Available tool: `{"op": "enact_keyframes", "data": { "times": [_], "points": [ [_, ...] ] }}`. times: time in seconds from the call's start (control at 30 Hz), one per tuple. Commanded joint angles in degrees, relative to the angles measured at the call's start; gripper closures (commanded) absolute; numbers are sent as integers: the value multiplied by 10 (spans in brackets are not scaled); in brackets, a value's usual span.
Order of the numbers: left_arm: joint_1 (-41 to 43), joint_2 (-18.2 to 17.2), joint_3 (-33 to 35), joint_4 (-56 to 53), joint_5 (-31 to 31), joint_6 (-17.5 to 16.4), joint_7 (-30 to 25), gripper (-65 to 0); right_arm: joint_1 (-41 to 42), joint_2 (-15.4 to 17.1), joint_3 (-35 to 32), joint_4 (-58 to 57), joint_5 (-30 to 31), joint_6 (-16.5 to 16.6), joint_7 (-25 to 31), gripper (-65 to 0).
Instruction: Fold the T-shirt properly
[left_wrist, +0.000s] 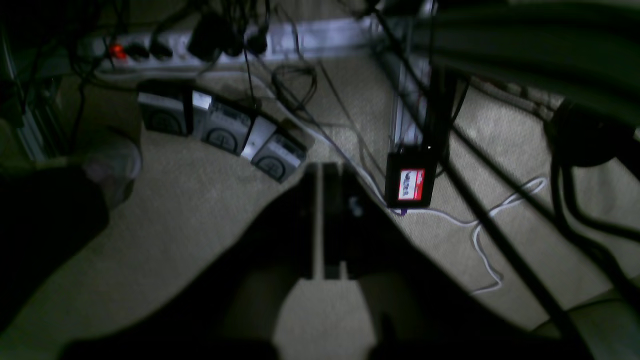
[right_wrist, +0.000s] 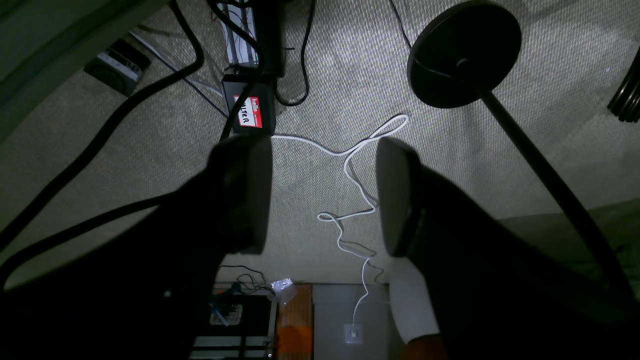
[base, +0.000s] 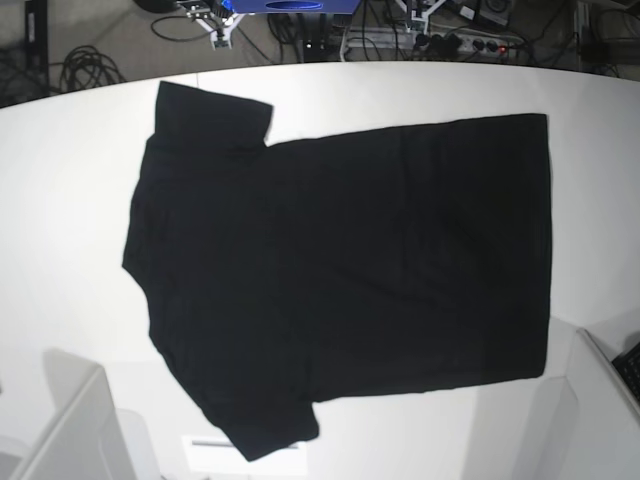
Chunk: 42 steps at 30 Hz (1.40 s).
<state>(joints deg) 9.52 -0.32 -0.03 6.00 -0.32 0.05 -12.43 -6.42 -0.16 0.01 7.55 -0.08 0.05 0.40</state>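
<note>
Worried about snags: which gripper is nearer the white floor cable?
Right, seemingly: the cable shows between the open right gripper's fingers, but off to the shut left gripper's side.

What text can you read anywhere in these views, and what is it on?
"hello": top line of the red-and-white sticker on the black box on the carpet, right wrist view.
Handwritten name below it: not legible.
Same sticker, left wrist view: too blurred.
T-shirt: plain black side up, no print showing.
</note>
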Motion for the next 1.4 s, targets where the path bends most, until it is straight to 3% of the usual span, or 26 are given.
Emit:
{"op": "enact_keyframes", "data": {
  "times": [0.0, 0.13, 0.2, 0.27, 0.37, 0.63, 0.7, 0.87, 0.9, 1.37],
  "points": [
    [-4, 1, 0, 3, 0, 3, -7, -91, -1, 2, -1, 1, 0, 0, 0, -315],
    [-4, 0, 4, 3, 0, 3, -7, -237, -1, 2, -1, 1, -1, 0, 1, -272],
    [-4, 0, 4, 3, 0, 3, -7, -308, -1, 2, -1, 2, -1, 0, 1, -171],
    [-4, 0, 5, 3, 0, 3, -7, -377, -5, 2, -1, 12, 0, 0, 1, -9],
    [-4, 0, 5, 3, 0, 3, -7, -425, -10, 2, 1, 14, 0, 0, 1, 0],
    [-2, -2, 1, 3, 0, 3, -7, -423, -12, 2, 2, 14, 1, 0, 19, 0],
    [-2, -2, 1, 3, 0, 3, -7, -378, -15, 2, 0, 14, 0, 0, 46, 0],
    [-2, -2, -1, 2, -1, 3, -7, -23, -24, 3, -1, 14, -1, 0, 64, 0],
    [-2, -2, -1, 0, -1, 3, -7, 0, -24, 3, -1, 14, -1, 0, 64, 0],
    [14, -3, 4, 4, 2, 3, -12, 0, -46, 20, -1, 44, -1, 0, 67, 0]
  ]
}}
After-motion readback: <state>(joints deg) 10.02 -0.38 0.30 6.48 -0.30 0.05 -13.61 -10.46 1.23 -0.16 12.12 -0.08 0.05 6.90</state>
